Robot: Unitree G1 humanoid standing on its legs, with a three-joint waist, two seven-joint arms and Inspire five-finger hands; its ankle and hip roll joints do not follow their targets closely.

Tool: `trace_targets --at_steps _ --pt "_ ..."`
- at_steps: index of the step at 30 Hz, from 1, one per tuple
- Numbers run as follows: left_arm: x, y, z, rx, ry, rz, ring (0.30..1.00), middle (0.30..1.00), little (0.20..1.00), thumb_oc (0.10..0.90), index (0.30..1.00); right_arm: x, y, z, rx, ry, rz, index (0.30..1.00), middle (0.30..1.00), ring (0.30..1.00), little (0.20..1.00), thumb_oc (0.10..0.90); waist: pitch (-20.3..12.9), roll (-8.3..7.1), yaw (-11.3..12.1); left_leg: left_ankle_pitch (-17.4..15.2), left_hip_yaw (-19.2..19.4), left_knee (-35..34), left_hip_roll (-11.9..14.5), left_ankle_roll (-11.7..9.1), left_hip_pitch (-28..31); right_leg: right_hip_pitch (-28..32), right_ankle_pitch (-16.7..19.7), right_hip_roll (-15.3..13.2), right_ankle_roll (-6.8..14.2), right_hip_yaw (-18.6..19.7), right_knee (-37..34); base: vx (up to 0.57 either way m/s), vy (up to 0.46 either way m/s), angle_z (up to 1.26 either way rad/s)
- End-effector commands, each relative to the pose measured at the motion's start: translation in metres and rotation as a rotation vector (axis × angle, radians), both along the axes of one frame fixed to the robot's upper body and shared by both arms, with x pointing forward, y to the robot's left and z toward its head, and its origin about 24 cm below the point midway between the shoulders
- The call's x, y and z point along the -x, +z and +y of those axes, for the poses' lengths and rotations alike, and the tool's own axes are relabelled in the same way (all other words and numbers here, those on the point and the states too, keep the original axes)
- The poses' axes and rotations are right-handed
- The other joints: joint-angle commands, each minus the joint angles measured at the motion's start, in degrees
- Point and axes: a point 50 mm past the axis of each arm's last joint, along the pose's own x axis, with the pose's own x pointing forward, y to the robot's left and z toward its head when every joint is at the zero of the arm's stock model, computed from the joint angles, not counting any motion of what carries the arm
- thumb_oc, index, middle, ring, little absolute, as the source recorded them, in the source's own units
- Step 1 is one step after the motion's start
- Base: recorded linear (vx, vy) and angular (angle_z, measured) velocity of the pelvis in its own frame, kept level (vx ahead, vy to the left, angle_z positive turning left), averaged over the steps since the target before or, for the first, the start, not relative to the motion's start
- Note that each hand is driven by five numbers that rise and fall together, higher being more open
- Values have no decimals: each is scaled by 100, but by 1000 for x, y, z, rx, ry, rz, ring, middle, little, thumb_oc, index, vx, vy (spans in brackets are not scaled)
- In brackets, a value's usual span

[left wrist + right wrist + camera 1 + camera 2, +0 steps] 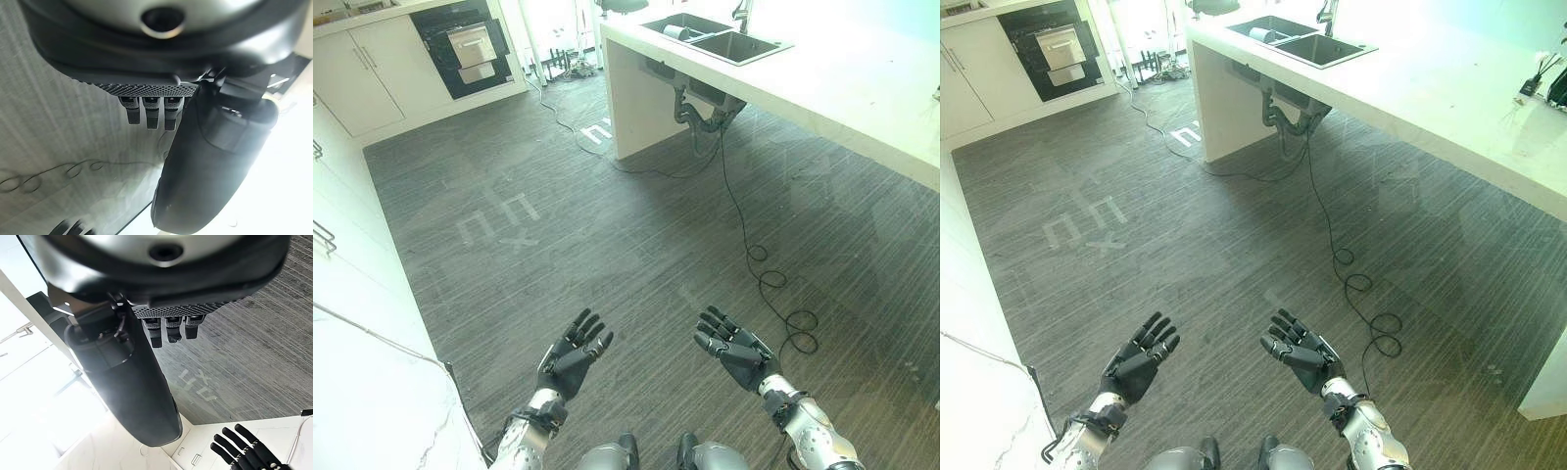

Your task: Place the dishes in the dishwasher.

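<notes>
- Two hands empty: left hand (570, 360) and right hand (736, 348) were held with palms facing each other over the dark wood-grain floor (636, 225), fingers straight and spread, holding nothing
- Step judged: not yet begun; no dish was in either hand
- Dishes: a pale rounded item lay in the steel double sink (715, 39) of the white countertop (822, 88), well away; cannot tell what it was
- Next move would call for walking to the sink
- Dishwasher not identified; a black glass-fronted oven (465, 47) sat among white cabinets (372, 73)

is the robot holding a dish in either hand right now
No, the left hand and the right hand are both open and empty above the floor.
</notes>
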Motion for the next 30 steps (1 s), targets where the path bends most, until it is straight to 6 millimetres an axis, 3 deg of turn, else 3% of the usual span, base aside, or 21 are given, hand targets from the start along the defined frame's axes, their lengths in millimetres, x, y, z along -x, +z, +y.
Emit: trace_targets --at_steps 1,5,6,10,16,19,21,22,26,27,30 --pt "-17 26 -6 44 -114 -185 900 900 900 800 900 -13 21 2 -20 -1 -134 900 900 900 900 800 -217 34 56 -860 -381 118 667 -685 137 334 -804 -286 679 180 -163 0 0 0" --pt "-8 5 -5 14 -119 -58 900 900 900 800 900 -6 3 -10 78 -33 -24 900 900 900 900 800 -194 95 30 -850 -395 118 707 -739 135 358 -850 -242 662 181 -163 -6 -54 4" --pt "-1 -9 -1 -78 -137 55 900 900 900 800 900 -2 -6 -16 159 -35 40 900 900 900 900 800 -189 119 14 -845 -374 118 728 -766 151 380 -863 -237 665 168 -163 16 -37 1" --pt "7 -25 6 -189 -130 184 900 900 900 800 900 4 -17 -28 399 11 88 900 900 900 900 800 -158 147 -30 -811 -357 118 758 -799 136 382 -867 -207 639 181 -163 -5 -36 0" --pt "12 -32 14 -302 -131 222 900 900 900 800 900 5 -17 -33 448 60 87 900 900 900 900 800 -51 164 -119 -699 -344 118 848 -885 110 369 -889 -94 534 200 -163 2 -86 1" --pt "9 -29 14 -344 -116 186 900 900 900 800 900 -1 -7 -36 453 67 46 900 900 900 900 800 93 88 -143 -416 -170 118 819 -851 280 314 -807 -109 441 351 -163 74 -118 1" --pt "1 -21 16 -335 -136 132 900 900 900 800 900 -4 0 -39 472 57 4 900 900 900 900 800 279 -130 -151 173 378 119 695 -769 451 390 -785 -271 352 380 -163 105 -195 7" --pt "-7 -12 16 -351 -162 80 900 900 900 800 900 -5 6 -40 477 48 -20 900 900 900 900 800 402 -143 -165 269 540 428 691 -727 131 439 -788 -236 307 378 -163 106 -137 14" --pt "-8 -7 17 -357 -167 44 900 900 900 800 900 -4 7 -42 481 38 -27 900 900 900 900 800 489 -1 -88 369 451 118 572 -714 -229 569 -857 -83 345 421 -163 214 102 19" --pt "-6 -5 18 -370 -174 34 900 900 900 800 900 -2 6 -41 484 33 -17 900 900 900 900 800 528 178 -13 536 232 118 712 -799 -704 712 -941 128 336 456 -163 451 213 11" --pt "-7 -3 17 -364 -190 22 900 900 900 800 900 2 4 -41 492 24 3 900 900 900 900 800 541 277 19 513 270 118 1007 -928 -1231 985 -1141 161 323 406 -163 583 324 -3"
